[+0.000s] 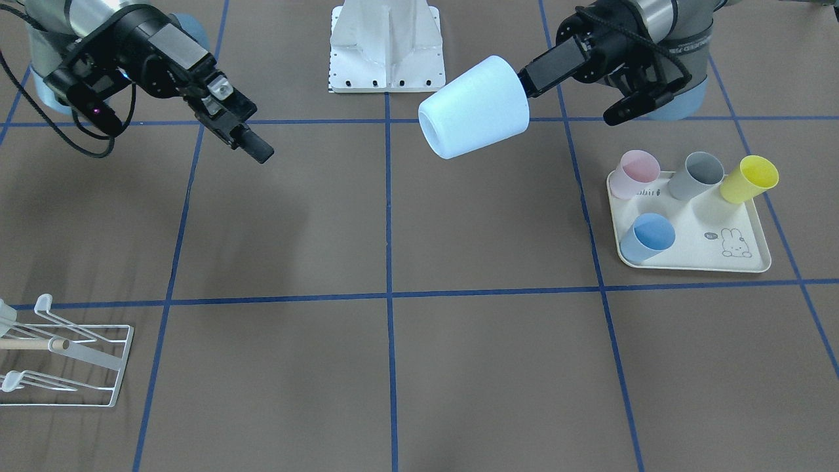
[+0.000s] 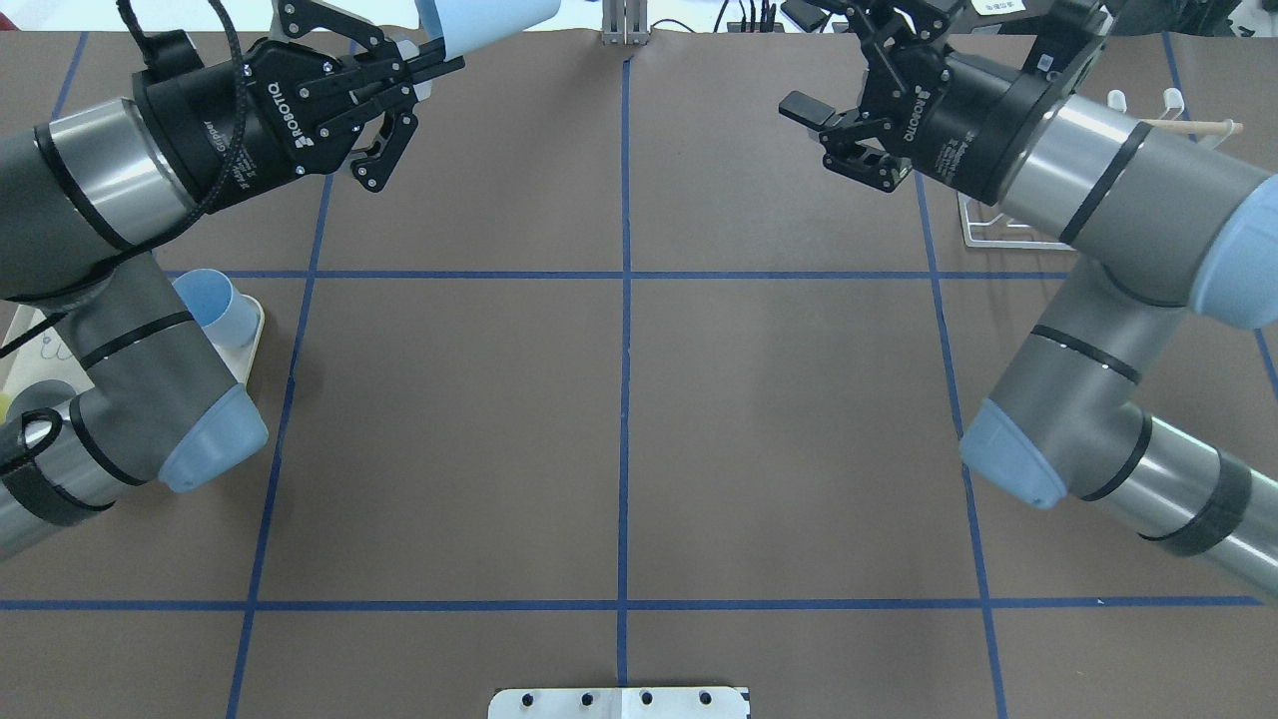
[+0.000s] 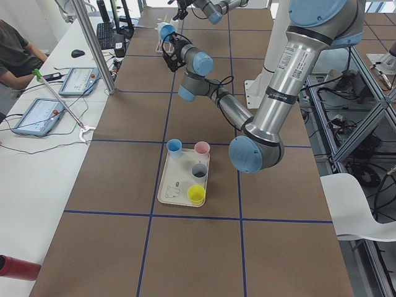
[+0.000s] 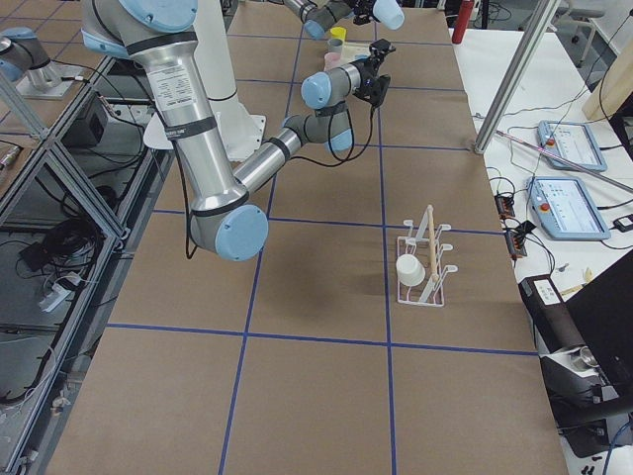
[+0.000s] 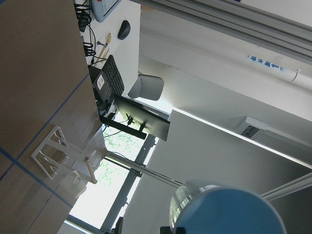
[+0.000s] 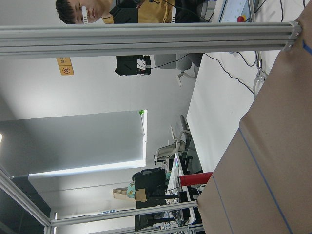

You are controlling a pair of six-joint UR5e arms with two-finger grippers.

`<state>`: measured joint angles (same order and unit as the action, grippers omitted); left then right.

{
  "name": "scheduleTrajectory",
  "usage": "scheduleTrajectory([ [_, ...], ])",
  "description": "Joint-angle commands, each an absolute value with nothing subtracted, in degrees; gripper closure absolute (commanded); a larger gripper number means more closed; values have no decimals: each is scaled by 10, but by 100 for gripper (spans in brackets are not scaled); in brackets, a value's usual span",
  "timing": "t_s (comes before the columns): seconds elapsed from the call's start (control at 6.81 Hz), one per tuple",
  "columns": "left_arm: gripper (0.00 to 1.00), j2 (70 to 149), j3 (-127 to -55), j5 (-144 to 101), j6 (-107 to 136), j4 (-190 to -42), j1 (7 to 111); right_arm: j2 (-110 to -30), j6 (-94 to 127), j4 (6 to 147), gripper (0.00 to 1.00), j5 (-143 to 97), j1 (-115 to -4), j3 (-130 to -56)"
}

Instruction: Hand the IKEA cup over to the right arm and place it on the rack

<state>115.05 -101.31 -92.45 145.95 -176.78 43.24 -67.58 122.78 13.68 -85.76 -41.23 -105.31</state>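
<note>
- The pale blue cup (image 1: 475, 108) is held tilted in the air over the table's middle.
- Its rim is clamped by the left gripper (image 1: 524, 82).
- The right gripper (image 2: 834, 138) is spread open, empty, well apart from the cup.
- The rack (image 1: 98, 367) is set on the right arm's side.

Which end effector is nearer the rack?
Right. The right end effector hangs open on the same side of the centre line as the rack; the left end effector, holding the pale blue cup, is across it.

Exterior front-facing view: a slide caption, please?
Left gripper holds a pale blue cup out toward the open right gripper.
</note>
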Motion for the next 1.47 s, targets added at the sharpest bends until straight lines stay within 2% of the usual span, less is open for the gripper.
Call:
scheduleTrajectory([
  [0.0, 100, 1157, -1003, -915, 1491, -1771, 418, -657, 1224, 135, 0, -809, -368, -1044],
  [0.73, 100, 1167, -995, -868, 1490, -1767, 357, -633, 1181, 135, 0, -807, -364, -1020],
  [1.32, 100, 1205, -966, -846, 1490, -1762, 337, -612, 1181, 137, 0, -791, -363, -1003],
])
